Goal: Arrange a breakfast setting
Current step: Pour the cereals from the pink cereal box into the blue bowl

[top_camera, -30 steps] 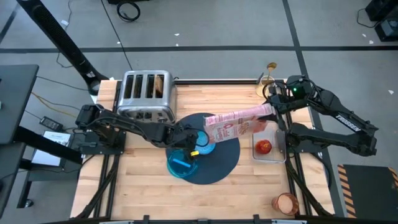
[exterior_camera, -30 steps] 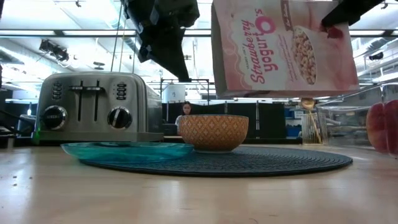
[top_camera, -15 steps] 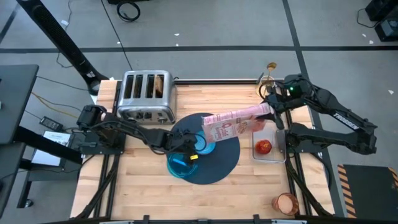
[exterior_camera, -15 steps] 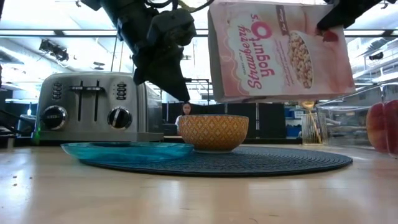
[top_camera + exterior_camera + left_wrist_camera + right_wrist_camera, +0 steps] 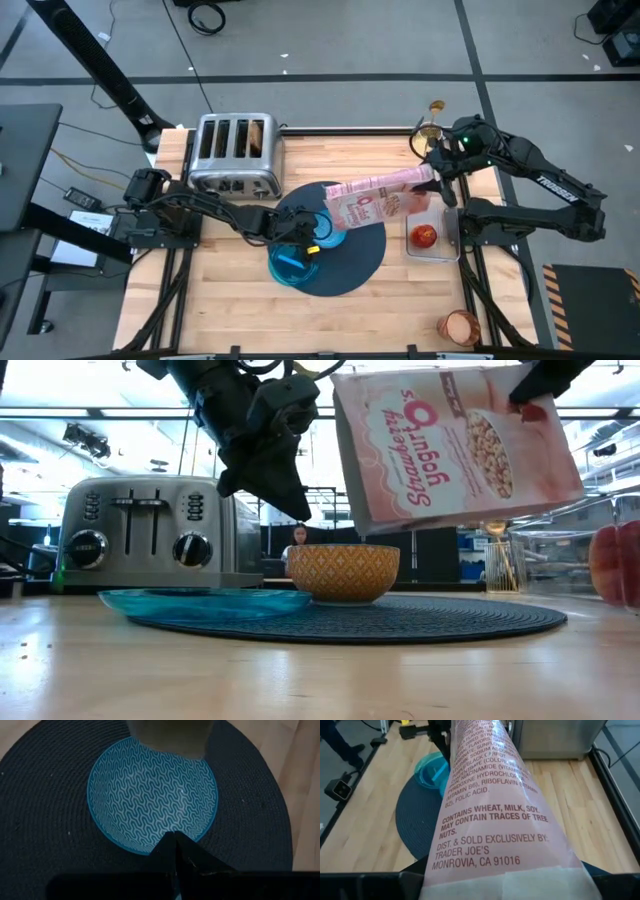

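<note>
The round dark mat (image 5: 345, 262) lies mid-table. The small bowl (image 5: 343, 573), blue-patterned inside (image 5: 152, 802), stands on it. The teal plate (image 5: 293, 265) rests partly on the mat's near left edge. My left gripper (image 5: 175, 845) is shut and hovers just above the bowl's rim (image 5: 290, 500), touching nothing. My right gripper (image 5: 435, 182) is shut on a pink cereal box (image 5: 455, 445) held over the bowl. The red fruit (image 5: 424, 236) lies on a tray at the right. The amber cup (image 5: 460, 326) stands near the front right corner. Toast (image 5: 258, 135) sticks out of a toaster slot. My right gripper holds the cereal box by its end toward the table's right edge (image 5: 422, 180), coming from the right and slanting down. The fingers are seen on both sides of the box in the right wrist view. The box is lifted clear and tilted, its lowest corner (image 5: 365, 525) just above the bowl.
A steel toaster (image 5: 237, 153) stands at the far left of the table. A clear holder with a gold utensil (image 5: 432, 125) stands at the far right. A small tray (image 5: 440, 250) lies by the right edge. There is bare wood along the near edge (image 5: 250, 320).
My left gripper has come down toward the bowl, staying shut. The cereal box in my right gripper has tipped, its end over the bowl dropping lower while the gripped end stays high.
</note>
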You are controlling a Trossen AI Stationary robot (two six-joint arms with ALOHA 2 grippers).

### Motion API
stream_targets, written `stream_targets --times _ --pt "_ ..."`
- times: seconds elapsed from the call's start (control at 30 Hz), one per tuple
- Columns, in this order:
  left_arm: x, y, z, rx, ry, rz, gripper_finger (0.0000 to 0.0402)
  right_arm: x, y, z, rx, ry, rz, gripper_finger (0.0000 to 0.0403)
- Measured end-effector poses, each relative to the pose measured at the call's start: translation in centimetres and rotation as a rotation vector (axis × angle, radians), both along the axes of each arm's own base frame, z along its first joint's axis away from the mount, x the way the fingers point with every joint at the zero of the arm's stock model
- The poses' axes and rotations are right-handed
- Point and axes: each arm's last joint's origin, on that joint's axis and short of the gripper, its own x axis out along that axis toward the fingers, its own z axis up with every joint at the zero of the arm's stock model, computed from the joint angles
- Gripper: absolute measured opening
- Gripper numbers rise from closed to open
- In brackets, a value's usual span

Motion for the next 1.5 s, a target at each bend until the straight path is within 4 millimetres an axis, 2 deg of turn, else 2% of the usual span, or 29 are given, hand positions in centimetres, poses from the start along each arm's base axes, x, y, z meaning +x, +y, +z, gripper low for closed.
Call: stream_targets --times 0.67,1.13,1.5 --pt "0.0 -0.4 0.0 -0.031 -0.011 0.002 0.0006 1.4 0.3 -0.3 -0.019 0.05 0.03 0.0193" --pt "0.0 -0.5 0.1 -0.046 -0.01 -0.01 0.0006 1.9 0.3 0.7 -0.06 0.054 0.033 0.0193" --pt "-0.7 -0.4 1.8 -0.066 -0.045 -0.015 0.0006 2.7 0.5 0.4 -0.072 0.084 0.057 0.0192"
